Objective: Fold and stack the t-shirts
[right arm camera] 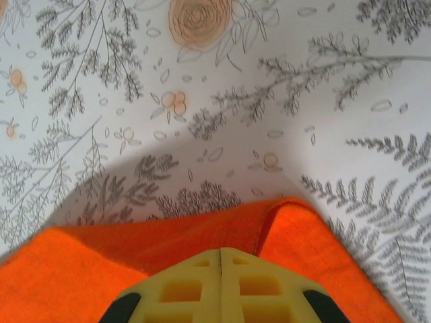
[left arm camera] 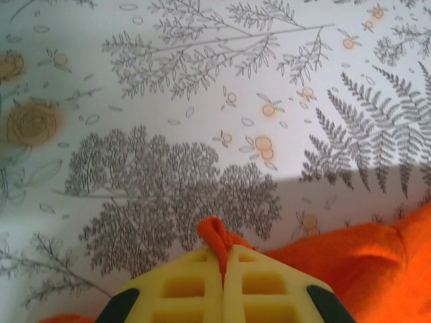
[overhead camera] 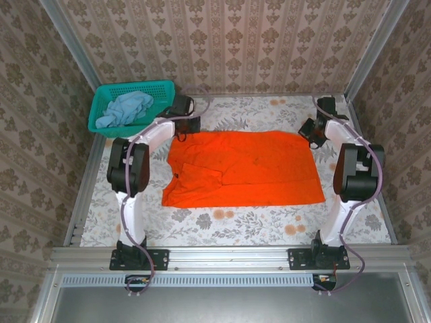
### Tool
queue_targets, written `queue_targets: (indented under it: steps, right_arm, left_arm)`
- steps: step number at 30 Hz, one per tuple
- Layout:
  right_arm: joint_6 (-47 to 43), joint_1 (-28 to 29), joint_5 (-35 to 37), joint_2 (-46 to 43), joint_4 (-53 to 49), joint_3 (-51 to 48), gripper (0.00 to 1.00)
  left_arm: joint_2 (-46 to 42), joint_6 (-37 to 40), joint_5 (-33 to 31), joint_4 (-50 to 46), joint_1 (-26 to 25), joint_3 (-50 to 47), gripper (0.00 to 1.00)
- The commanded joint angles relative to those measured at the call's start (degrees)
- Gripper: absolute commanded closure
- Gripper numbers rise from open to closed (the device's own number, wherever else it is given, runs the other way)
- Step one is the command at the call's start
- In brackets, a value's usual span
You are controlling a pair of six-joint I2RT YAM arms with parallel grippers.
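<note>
The orange t-shirt [overhead camera: 246,168] lies spread flat across the middle of the flowered table cover [overhead camera: 236,225]. My left gripper [overhead camera: 182,134] is at the shirt's far left corner. In the left wrist view it [left arm camera: 222,250] is shut on a small pinch of orange cloth [left arm camera: 217,232] that sticks out between the yellow fingers [left arm camera: 182,286]. My right gripper [overhead camera: 311,133] is at the far right corner. In the right wrist view it [right arm camera: 221,252] is shut down on the shirt's edge, beside a raised fold [right arm camera: 286,212]. The pale blue t-shirt [overhead camera: 124,109] lies crumpled in the basket.
A teal mesh basket [overhead camera: 161,87] stands at the far left of the table, just behind the left arm. Metal rails and patterned walls close in the table on three sides. Bare table cover shows in front of the orange shirt and behind it.
</note>
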Motion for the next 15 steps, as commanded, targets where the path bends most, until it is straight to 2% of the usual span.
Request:
queue_targets:
  steps: [1,7,10,15]
  right_arm:
    - [-1.18,-0.57,-1.9,-4.36,2.36,-5.36,1.0]
    - [0.58,-1.49,-3.77,-11.45,5.16,-17.18,1.0]
    - [2.49,-1.74,-4.29,-15.16,5.52,-22.56,1.0]
    - [6.68,-1.76,-4.31,-19.56,6.92,-30.58,1.0]
  left_arm:
    - [-5.5,3.04,1.34,5.22,-0.89,-6.52,1.0]
    - [-15.25,5.28,-0.1,6.92,-2.96,-20.29,0.99]
    - [-19.54,5.42,-1.8,4.87,-3.65,-24.88,0.9]
    - [-25.89,2.72,-4.88,1.56,-5.53,-30.63,0.69]
